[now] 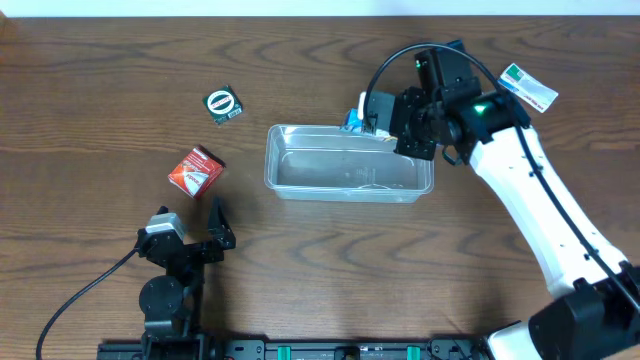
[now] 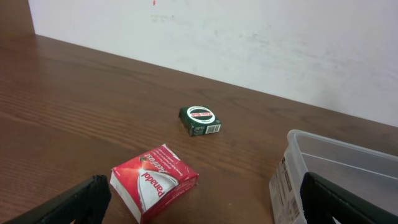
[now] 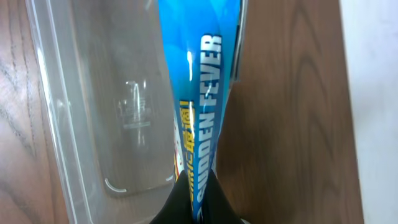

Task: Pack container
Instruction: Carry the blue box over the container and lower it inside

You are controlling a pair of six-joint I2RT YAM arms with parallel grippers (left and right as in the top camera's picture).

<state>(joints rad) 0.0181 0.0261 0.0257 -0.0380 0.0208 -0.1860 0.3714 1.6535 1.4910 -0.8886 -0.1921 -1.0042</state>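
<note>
Where the counter lay nearest the robot, the left tool (image 1: 222, 224) hung low with its fingers spread wide, released and grasping nothing. Just beyond it sat a red Panadol box (image 2: 154, 180), tilted at an angle to the counter edge. Further in and to the right stood the container (image 1: 320, 165), a clear plastic tub near the middle of the counter, upright and apparently bare inside. At its far rim the right tool (image 3: 198, 198) was clenched on a blue packet (image 3: 199, 93) printed "SUDDEN FEVER", which hung along that rim; whether it touched the plastic could not be told. Farther left lay a small green box (image 1: 223, 104), well apart from the tub, and at the far right a white and green packet (image 1: 528, 87). The tub looked light and thin-walled, likely to flex when squeezed and to skid on the smooth wood if bumped, so a pinch over the rim at a short end seemed the safest hold. Counted: one tub, one red box, one green box, two packets, two tools.
</note>
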